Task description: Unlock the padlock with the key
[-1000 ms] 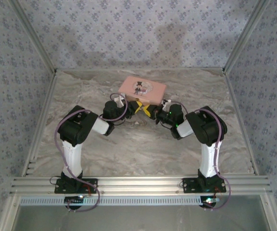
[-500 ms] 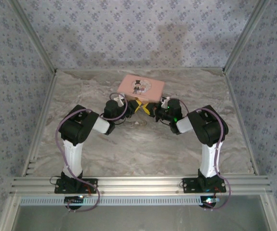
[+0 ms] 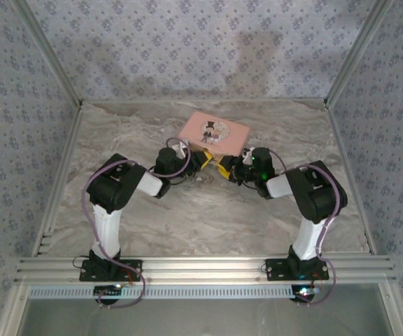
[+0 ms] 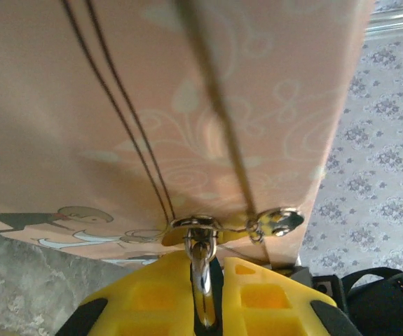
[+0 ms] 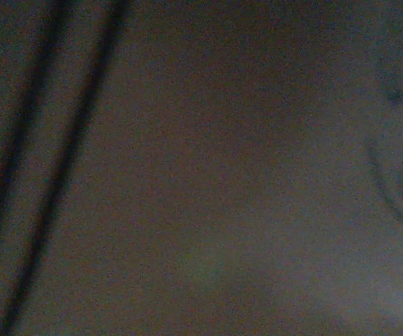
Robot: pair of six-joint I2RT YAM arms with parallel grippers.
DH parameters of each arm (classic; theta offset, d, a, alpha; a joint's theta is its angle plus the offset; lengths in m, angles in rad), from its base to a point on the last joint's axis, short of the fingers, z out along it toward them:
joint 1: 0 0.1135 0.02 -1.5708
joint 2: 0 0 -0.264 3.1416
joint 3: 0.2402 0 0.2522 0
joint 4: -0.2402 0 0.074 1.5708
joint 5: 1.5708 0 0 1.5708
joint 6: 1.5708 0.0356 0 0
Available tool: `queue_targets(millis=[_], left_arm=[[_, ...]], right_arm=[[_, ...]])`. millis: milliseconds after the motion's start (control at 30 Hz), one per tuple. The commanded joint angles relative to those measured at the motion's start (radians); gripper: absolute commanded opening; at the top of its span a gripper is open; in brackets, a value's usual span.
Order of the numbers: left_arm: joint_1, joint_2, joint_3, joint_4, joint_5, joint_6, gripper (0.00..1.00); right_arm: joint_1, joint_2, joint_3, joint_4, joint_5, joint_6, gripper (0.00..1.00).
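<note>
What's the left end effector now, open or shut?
Shut: the left end effector has yellow fingers pinching the small silvery padlock hanging at the pink tin.

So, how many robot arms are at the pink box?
2. The left arm reaches from the near left, the right arm from the near right; both meet at the pink box's front.

A lab-style robot cell: aluminium framing (image 3: 201, 266) well behind the left gripper (image 3: 202, 159), floral-print walls (image 3: 187, 49) beyond it (marble-look tabletop (image 3: 208, 217) beneath).

Tiny shiny silver padlock (image 4: 201, 283), hooked on pink tin (image 4: 187, 105) clasp (image 4: 195, 224), clamped in left pincer (image 4: 207, 267), key unclear
</note>
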Motion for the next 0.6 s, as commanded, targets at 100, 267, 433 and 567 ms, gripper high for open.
queue_targets(millis=[100,267,433,567], left_arm=[[-0.012,-0.067,-0.003,0.018,0.080,0.023,0.00],[-0.012,-0.069,-0.006,0.015,0.077,0.019,0.00],[-0.015,-0.074,-0.005,0.015,0.079,0.010,0.00],[-0.015,-0.083,0.000,0.012,0.085,0.001,0.00]], right_arm=[[-0.001,-0.207,0.013,-0.552,0.019,-0.430,0.38],[0.065,-0.363,0.126,-0.899,0.205,-0.713,0.38],[0.165,-0.394,0.250,-1.069,0.375,-0.884,0.37],[0.235,-0.366,0.335,-1.114,0.534,-0.962,0.39]])
